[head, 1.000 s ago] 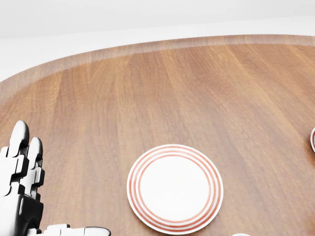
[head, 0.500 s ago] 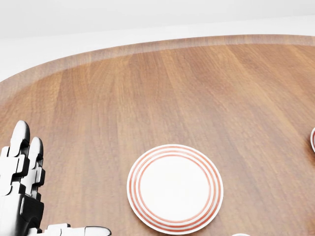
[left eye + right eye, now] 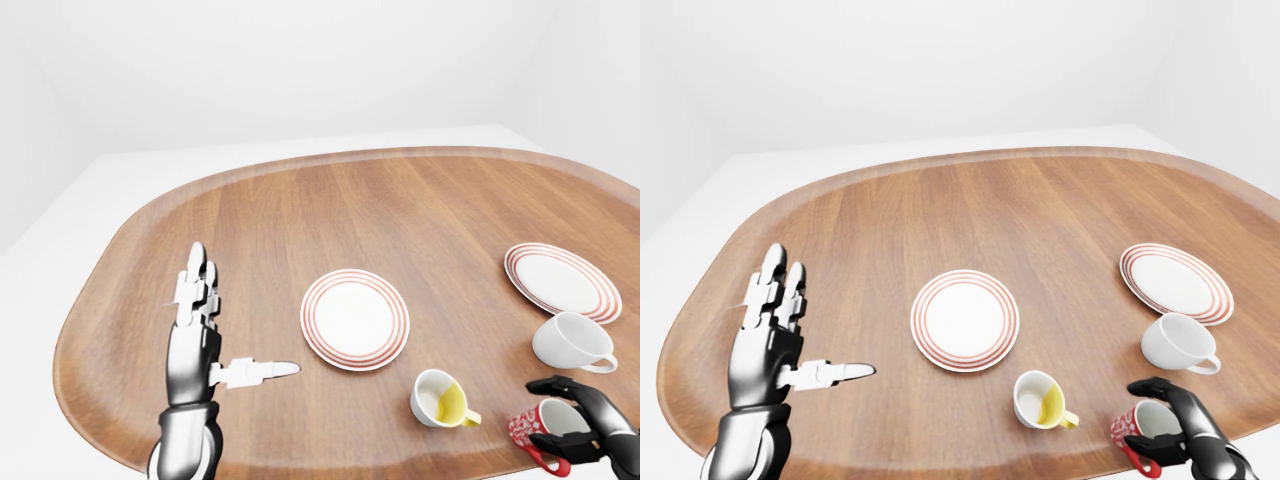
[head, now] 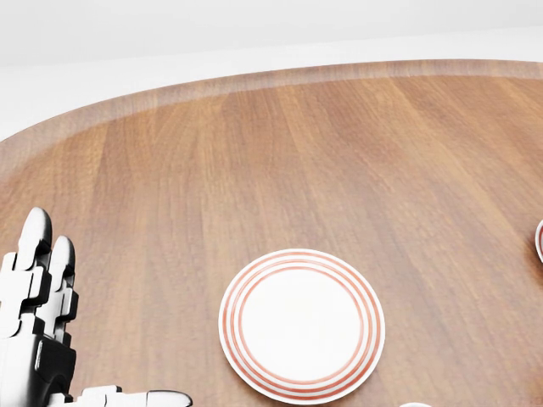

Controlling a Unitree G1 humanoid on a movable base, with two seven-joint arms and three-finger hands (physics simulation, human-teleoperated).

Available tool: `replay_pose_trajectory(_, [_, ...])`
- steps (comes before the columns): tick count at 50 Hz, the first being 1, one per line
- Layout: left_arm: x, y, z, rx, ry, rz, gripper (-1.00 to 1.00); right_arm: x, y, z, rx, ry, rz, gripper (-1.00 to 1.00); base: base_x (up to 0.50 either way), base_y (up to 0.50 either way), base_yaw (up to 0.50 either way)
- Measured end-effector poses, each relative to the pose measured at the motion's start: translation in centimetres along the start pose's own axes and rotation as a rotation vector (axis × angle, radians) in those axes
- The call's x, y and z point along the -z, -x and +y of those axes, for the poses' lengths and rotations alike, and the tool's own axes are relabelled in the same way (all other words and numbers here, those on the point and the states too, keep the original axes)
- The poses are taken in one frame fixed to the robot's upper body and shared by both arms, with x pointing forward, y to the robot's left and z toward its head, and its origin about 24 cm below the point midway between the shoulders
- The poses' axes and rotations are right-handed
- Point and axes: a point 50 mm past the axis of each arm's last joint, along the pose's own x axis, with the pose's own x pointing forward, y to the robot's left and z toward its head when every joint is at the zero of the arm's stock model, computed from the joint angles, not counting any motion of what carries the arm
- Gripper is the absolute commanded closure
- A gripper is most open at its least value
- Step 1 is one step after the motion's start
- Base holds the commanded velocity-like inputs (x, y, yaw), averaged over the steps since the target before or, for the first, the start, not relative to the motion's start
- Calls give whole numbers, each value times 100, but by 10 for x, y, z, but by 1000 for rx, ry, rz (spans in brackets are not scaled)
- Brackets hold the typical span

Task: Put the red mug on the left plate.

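Right-eye view, red mug (image 3: 1137, 428) white-speckled, right hand (image 3: 1185, 428) gripping

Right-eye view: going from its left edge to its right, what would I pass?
Left hand → left plate → yellow-lined mug → red mug, with the right hand's fingers round it. White mug and right plate overlap these.
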Motion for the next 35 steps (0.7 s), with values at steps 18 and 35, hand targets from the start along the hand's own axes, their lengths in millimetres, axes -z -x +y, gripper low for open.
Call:
replay_pose_trajectory(18, [0, 1, 0, -1, 1, -1, -100, -10, 8, -9, -24, 133, 21, 100, 0, 0, 0])
replay_pose_trajectory(35, [-1, 1, 2, -5, 4, -3, -100, -169, 34, -79, 286, 568, -280, 100, 0, 0, 0])
